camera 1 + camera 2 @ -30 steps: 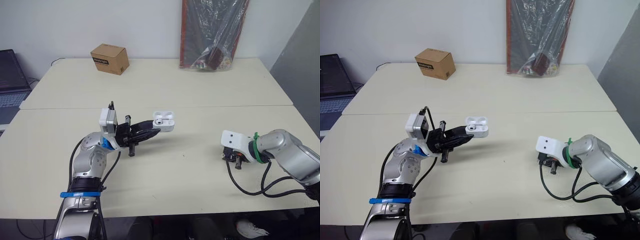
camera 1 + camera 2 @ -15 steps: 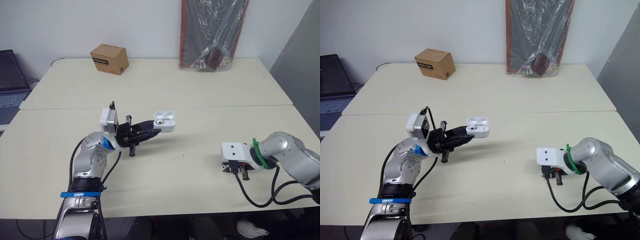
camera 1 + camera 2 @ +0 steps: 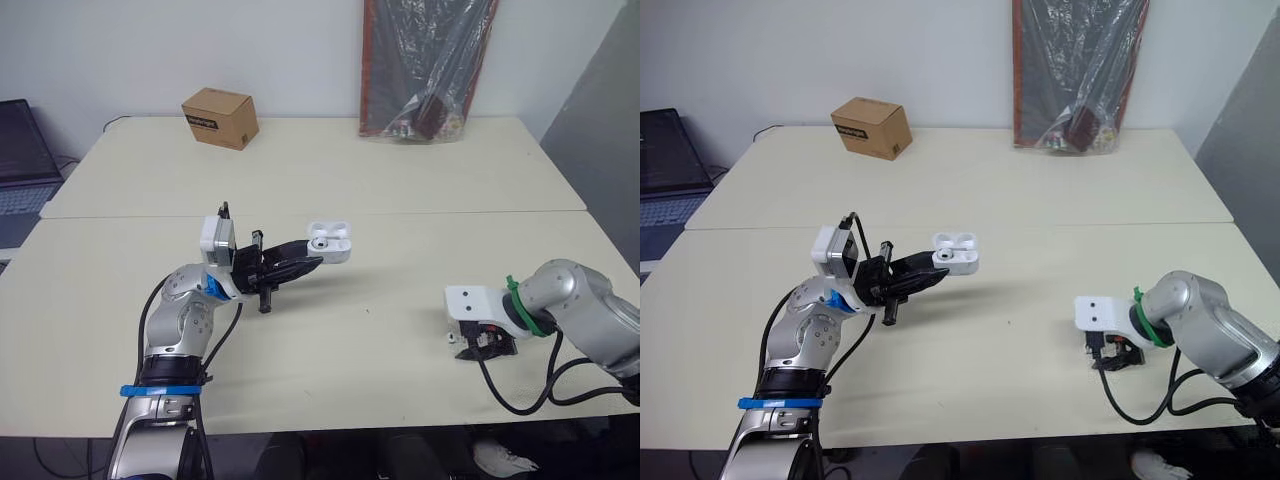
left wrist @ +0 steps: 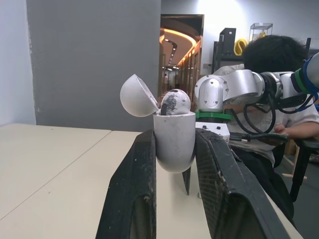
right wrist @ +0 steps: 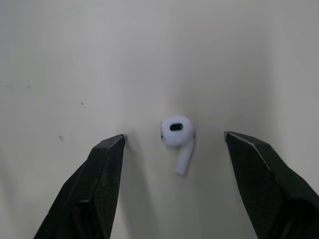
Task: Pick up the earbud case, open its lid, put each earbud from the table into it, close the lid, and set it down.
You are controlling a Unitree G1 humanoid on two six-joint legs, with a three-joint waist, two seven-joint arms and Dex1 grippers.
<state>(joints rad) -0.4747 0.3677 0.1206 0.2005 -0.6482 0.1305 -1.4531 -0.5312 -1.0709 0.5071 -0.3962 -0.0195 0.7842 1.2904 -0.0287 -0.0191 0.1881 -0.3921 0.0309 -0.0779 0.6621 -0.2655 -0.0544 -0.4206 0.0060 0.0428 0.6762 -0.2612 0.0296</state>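
Note:
My left gripper (image 3: pixel 312 258) is shut on the white earbud case (image 3: pixel 329 243), held above the table left of centre. Its lid (image 4: pixel 137 95) is open, and one earbud (image 4: pixel 174 102) sits inside the case (image 4: pixel 174 140). The other white earbud (image 5: pixel 178 138) lies on the table. My right gripper (image 5: pixel 174 149) points down at it, open, with one black finger on either side of it and neither touching. In the head views the right gripper (image 3: pixel 1118 357) hangs low over the table at the front right, and the earbud beneath it is hidden.
A brown cardboard box (image 3: pixel 219 117) stands at the table's back left. A plastic-wrapped red and black board (image 3: pixel 428 65) leans on the wall at the back. A laptop (image 3: pixel 22 155) is at the far left. A person (image 4: pixel 284 99) sits by the table's front right.
My right gripper has moved toward the table's front edge and turned down over the earbud lying there. The left gripper and the case have stayed still.

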